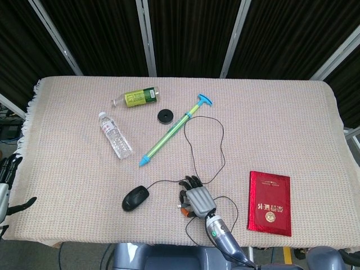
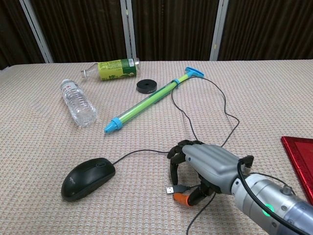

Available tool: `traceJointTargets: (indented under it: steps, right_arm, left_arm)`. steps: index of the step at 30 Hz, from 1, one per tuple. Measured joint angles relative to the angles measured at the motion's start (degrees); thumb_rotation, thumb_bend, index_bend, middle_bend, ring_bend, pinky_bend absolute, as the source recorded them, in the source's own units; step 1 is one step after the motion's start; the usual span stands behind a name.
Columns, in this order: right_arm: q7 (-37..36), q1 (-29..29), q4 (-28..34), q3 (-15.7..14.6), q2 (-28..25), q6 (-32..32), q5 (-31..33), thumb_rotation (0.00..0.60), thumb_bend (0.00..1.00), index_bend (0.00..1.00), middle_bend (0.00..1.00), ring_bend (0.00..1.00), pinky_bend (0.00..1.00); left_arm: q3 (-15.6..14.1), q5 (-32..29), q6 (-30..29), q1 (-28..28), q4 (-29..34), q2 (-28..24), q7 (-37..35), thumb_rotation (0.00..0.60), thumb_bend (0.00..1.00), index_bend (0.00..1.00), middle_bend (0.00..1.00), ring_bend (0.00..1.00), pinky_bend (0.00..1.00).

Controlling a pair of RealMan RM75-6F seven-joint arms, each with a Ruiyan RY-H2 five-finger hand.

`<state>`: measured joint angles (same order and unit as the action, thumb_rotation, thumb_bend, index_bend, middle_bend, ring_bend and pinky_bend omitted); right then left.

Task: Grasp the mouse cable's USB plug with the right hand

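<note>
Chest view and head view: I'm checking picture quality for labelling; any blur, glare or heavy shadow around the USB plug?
Chest view: USB plug sharp, soft shadow under the right hand, no glare. Head view: even lighting, but the plug is tiny and mostly hidden by the hand.

The near middle of the bench is crowded: the right robot hand arches over the USB plug, with the mouse close on one side and the red booklet on the other. The cable loops across the cloth beyond. Farther back lie the green-and-blue pump, black disc and two bottles; bare cloth stretches to the right.
</note>
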<state>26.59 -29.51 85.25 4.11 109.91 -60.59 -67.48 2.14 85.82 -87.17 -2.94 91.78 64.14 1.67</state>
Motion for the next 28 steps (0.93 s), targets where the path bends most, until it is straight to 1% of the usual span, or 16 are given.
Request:
traceJointTargets:
  steps: [3, 5, 9, 13, 17, 21, 25, 28]
  right_arm:
    - [-0.89, -0.01, 1.45, 0.61, -0.69, -0.35, -0.50, 0.600, 0.36, 0.59, 0.23, 0.00, 0.00]
    - [-1.70, -0.09, 3.04, 1.52, -1.47, -0.69, -0.87, 0.600, 0.36, 0.59, 0.23, 0.00, 0.00]
    - [-4.37, -0.27, 7.28, 4.40, -3.68, -1.43, -1.31, 0.600, 0.36, 0.59, 0.23, 0.00, 0.00]
    - [-9.60, -0.11, 12.15, 7.87, -6.47, -2.38, -1.55, 0.600, 0.36, 0.59, 0.23, 0.00, 0.00]
    - [-15.82, 0.72, 15.74, 9.91, -8.77, -3.99, -2.73, 0.600, 0.36, 0.60, 0.23, 0.00, 0.00]
    - [-21.01, 2.21, 17.72, 9.89, -10.41, -6.50, -6.20, 0.600, 0.36, 0.60, 0.23, 0.00, 0.00]
    - [-26.32, 3.75, 17.44, 7.88, -10.72, -8.75, -10.17, 0.600, 0.36, 0.61, 0.23, 0.00, 0.00]
    - [-30.40, 4.75, 15.63, 6.02, -10.24, -10.16, -12.70, 0.600, 0.36, 0.62, 0.23, 0.00, 0.00]
  left_arm:
    - [0.03, -0.09, 0.01, 0.02, 0.01, -0.01, -0.14, 0.600, 0.07, 0.00, 0.00, 0.00, 0.00]
    - [0.02, -0.17, 0.09, 0.02, 0.06, -0.04, -0.21, 0.600, 0.07, 0.00, 0.00, 0.00, 0.00]
    - [0.02, -0.28, 0.21, 0.02, 0.14, -0.08, -0.20, 0.600, 0.07, 0.00, 0.00, 0.00, 0.00]
    - [-0.01, -0.40, 0.37, 0.01, 0.31, -0.08, -0.01, 0.600, 0.08, 0.00, 0.00, 0.00, 0.00]
    - [-0.03, -0.52, 0.44, 0.03, 0.45, -0.01, 0.37, 0.600, 0.08, 0.00, 0.00, 0.00, 0.00]
    - [0.00, -0.62, 0.32, 0.11, 0.62, 0.06, 0.39, 0.600, 0.08, 0.00, 0.00, 0.00, 0.00]
    - [0.03, -0.68, 0.20, 0.19, 0.79, 0.11, 0.48, 0.600, 0.08, 0.00, 0.00, 0.00, 0.00]
    - [-0.02, -0.66, 0.19, 0.24, 0.84, 0.08, 0.41, 0.600, 0.08, 0.00, 0.00, 0.00, 0.00]
